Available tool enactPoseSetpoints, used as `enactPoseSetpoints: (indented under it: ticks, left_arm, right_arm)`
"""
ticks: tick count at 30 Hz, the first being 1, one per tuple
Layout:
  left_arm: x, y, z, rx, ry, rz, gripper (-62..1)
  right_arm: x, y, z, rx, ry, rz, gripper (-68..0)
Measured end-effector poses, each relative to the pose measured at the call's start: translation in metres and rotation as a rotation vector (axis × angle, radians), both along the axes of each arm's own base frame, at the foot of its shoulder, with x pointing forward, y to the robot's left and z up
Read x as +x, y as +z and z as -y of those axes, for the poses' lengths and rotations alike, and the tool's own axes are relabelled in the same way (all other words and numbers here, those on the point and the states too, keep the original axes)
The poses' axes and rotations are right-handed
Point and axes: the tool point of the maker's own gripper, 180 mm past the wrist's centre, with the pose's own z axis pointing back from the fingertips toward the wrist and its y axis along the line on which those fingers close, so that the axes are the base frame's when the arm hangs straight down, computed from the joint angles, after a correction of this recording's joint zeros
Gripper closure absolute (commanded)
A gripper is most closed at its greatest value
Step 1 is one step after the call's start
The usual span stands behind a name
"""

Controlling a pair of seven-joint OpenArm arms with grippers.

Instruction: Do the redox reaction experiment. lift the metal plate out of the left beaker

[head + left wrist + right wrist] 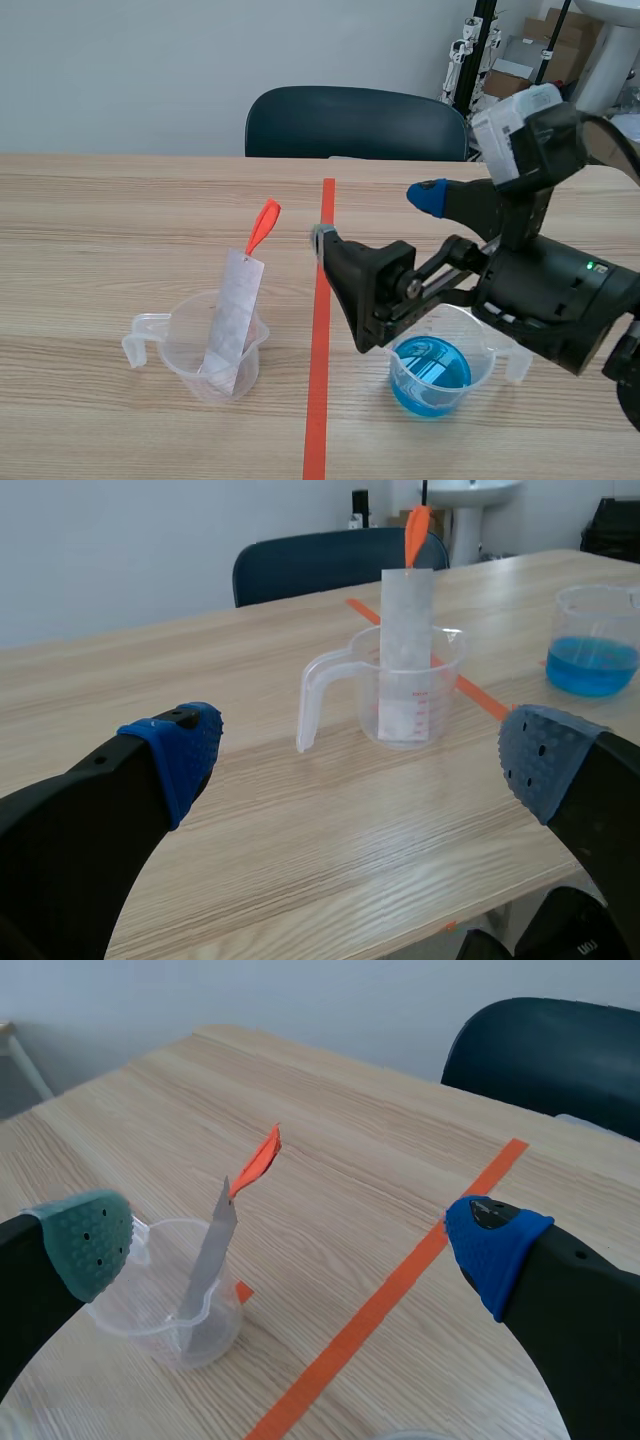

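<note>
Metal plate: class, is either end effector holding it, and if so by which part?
Neither. Both the left end effector and right end effector are open; the metal plate leans untouched in the left beaker.

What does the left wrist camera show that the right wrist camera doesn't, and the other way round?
Only the left wrist view: the beaker of blue liquid, ahead of the open left gripper. Only the right wrist view: the open right gripper, with one grey-green pad and one blue. Both: the clear beaker holding the metal plate with its orange tag, the orange tape line and the dark chair.
</note>
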Motion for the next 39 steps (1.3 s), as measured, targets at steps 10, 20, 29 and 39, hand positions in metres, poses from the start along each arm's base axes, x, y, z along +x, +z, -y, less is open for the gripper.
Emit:
enactPoseSetpoints:
  ticks: [10, 20, 29, 39]
  left_arm:
    - [-0.006, -0.049, 0.007, -0.056, 0.023, -0.084, -58.1]
    - [0.024, -0.073, 0.009, -0.057, 0.047, -0.070, -58.1]
    - [0.038, -0.063, 0.030, 0.008, 0.010, 0.033, -58.0]
    - [0.045, -0.051, 0.043, -0.014, -0.020, 0.086, -58.0]
  right_arm:
    - [0.000, -0.008, 0.002, 0.118, -0.021, -0.162, -67.9]
    - [0.001, -0.015, 0.022, 0.065, -0.012, -0.185, -67.9]
    - [0.017, -0.015, 0.041, 0.021, -0.004, -0.135, -67.9]
    - [0.039, -0.016, 0.054, 0.053, 0.021, -0.130, -67.9]
